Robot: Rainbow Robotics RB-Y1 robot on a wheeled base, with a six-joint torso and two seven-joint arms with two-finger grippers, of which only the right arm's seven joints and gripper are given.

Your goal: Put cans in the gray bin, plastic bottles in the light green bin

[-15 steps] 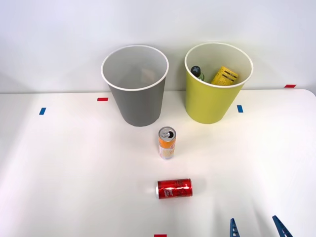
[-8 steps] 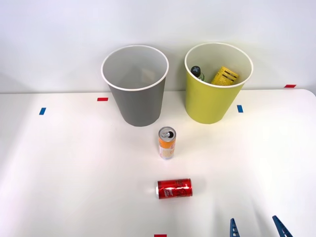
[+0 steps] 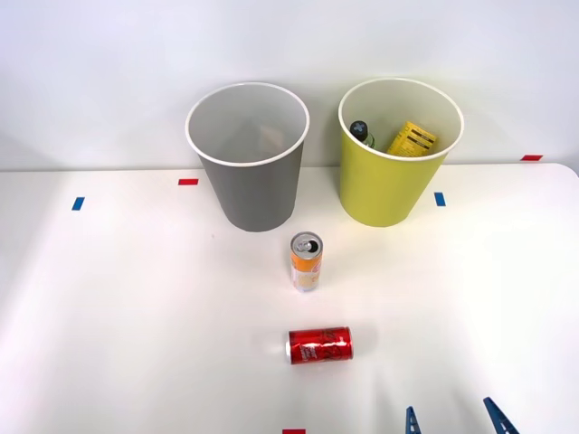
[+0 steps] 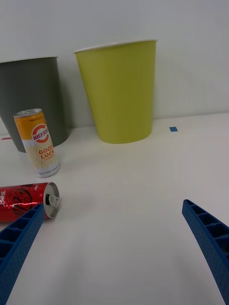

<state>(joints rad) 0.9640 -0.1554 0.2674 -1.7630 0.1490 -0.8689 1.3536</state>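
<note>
Two cans are seen on the white table (image 3: 109,316) in the front view: the orange-and-white can (image 3: 306,261) stands upright just below the frame's centre, and the red can (image 3: 319,345) lies on its side below it, well apart from it, its silver top turned toward the left of the frame. Behind them, in the upper half, the gray bin (image 3: 250,158) is placed left of centre and the light green bin (image 3: 395,154) right of centre, near each other but not touching. Inside the light green bin the clear bottle (image 3: 361,132) (dark cap uppermost) and the yellow ribbed container (image 3: 412,140) are seen resting against its pale wall. A faint pale shape can be made out inside the gray bin.

At the lower right edge of the front view the right gripper (image 3: 451,420) is shown by its two blue tips, spread wide with nothing between them. From the wrist camera, its ribbed fingers (image 4: 206,240) are seen at the lower corners, the red can lying just beyond one of them. Small red and blue tape marks (image 3: 187,182) are stuck on the table.
</note>
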